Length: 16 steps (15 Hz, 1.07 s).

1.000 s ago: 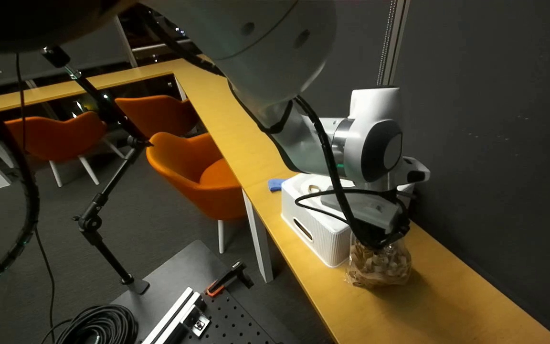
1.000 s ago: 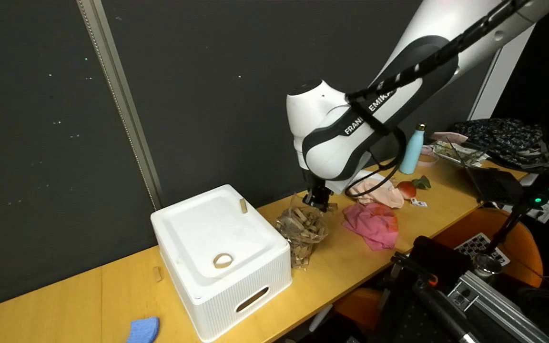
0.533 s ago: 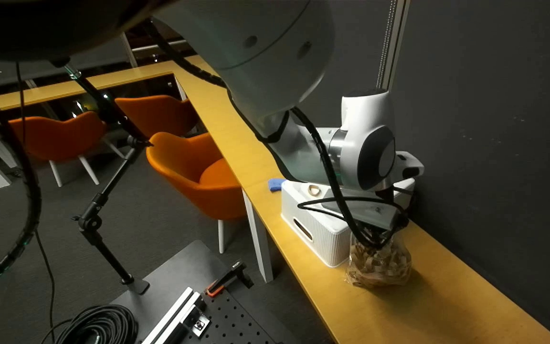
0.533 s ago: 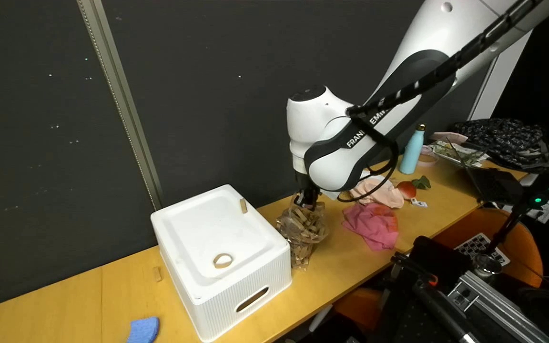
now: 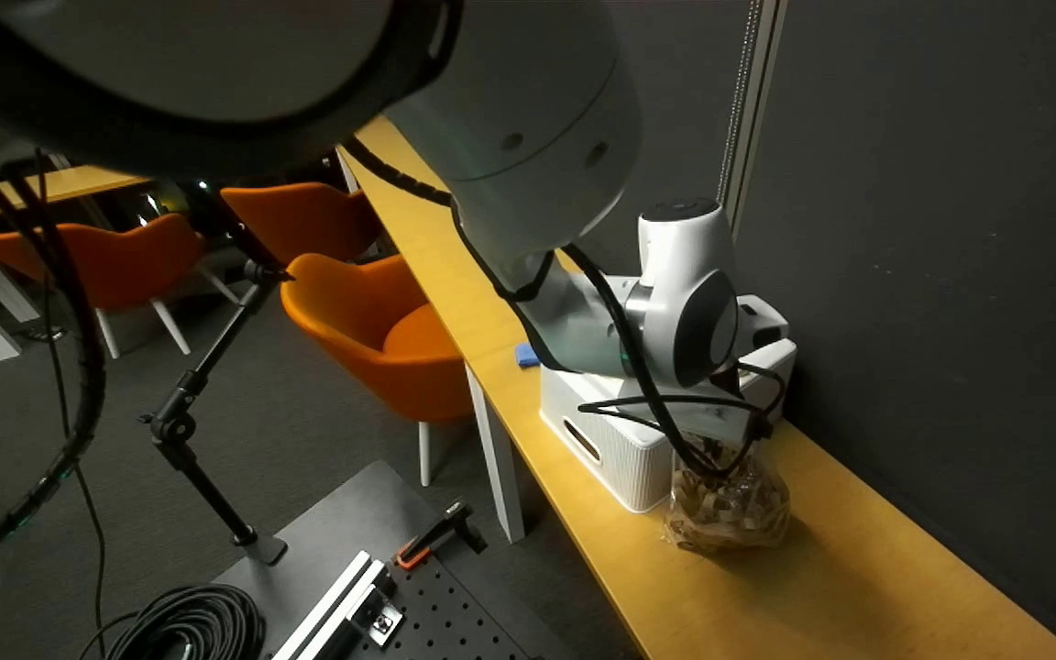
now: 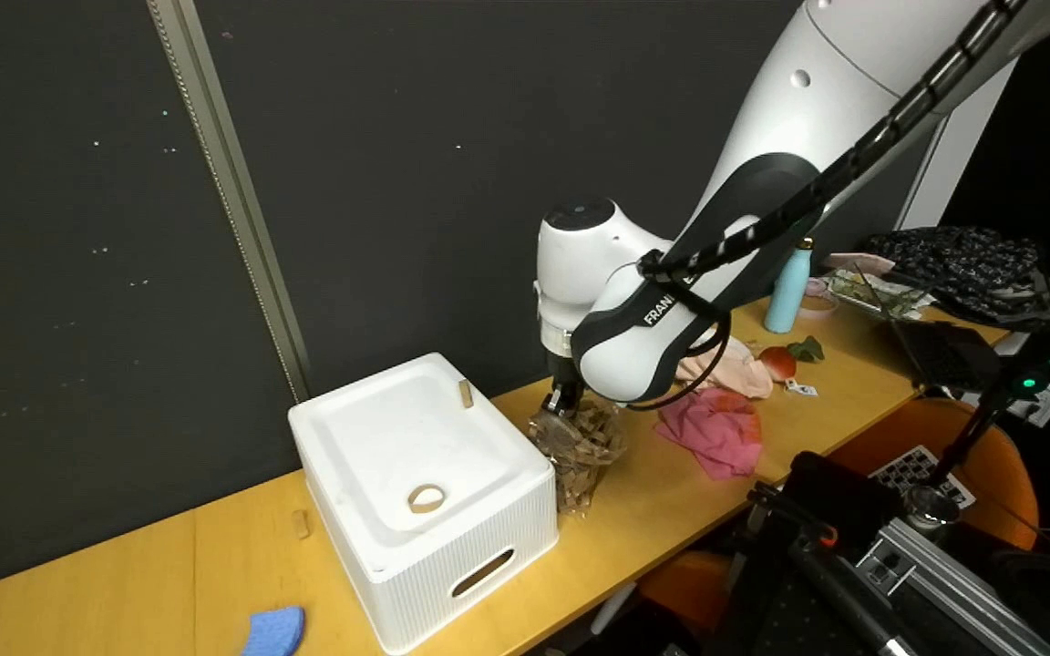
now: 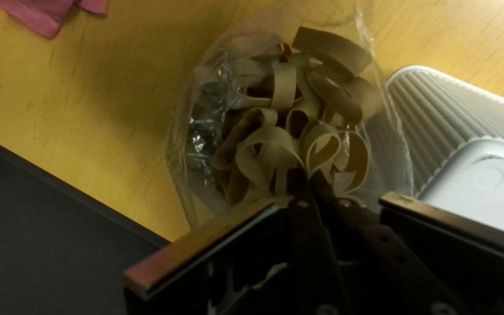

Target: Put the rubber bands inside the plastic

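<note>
Rubber bands (image 7: pixel 274 136) clasped by the gripper (image 7: pixel 309 179) show loops, their pinched parts hidden.

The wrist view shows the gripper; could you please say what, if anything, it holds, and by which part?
The gripper seems to pinch at least one rubber band by the near end of its loop, between the fingertips.
</note>
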Each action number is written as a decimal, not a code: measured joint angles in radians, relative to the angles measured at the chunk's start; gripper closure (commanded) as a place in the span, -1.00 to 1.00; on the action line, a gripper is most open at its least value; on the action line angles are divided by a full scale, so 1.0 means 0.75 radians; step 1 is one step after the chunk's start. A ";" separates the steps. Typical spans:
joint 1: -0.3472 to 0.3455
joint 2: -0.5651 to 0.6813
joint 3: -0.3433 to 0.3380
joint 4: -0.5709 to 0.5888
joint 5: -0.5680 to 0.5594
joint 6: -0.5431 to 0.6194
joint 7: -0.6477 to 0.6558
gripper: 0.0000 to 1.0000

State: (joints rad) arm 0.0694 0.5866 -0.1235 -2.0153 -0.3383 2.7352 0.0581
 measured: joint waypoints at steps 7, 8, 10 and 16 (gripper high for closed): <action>0.029 0.034 -0.009 0.020 0.000 0.052 -0.036 -0.28; 0.037 0.031 -0.011 0.019 0.000 0.049 -0.036 -0.45; 0.056 0.016 -0.017 0.010 0.000 0.044 -0.035 -0.72; 0.092 -0.139 0.004 -0.029 0.017 -0.161 -0.038 -1.00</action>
State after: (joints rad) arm 0.1383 0.4823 -0.1203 -2.0371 -0.3256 2.6147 0.0295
